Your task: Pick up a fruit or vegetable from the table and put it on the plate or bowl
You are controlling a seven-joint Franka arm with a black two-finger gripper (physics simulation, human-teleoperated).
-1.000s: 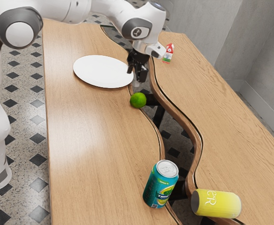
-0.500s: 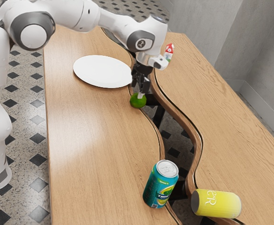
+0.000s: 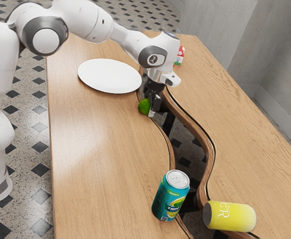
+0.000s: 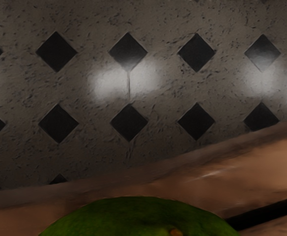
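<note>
— at the wavy edge of the table (image 3: 95,149), what was the gripper (image 3: 152,103) doing?
— it was down on the lime (image 3: 143,105), right against it. whether it was clamped or loose i couldn't tell; the hand hid that side.
— and where did the lime sit?
— on the wood at that edge, near the white plate (image 3: 109,75) but apart from it. farther off, a green can (image 3: 170,195) stood upright, and a yellow can (image 3: 229,215) lay on its side nearby.
</note>
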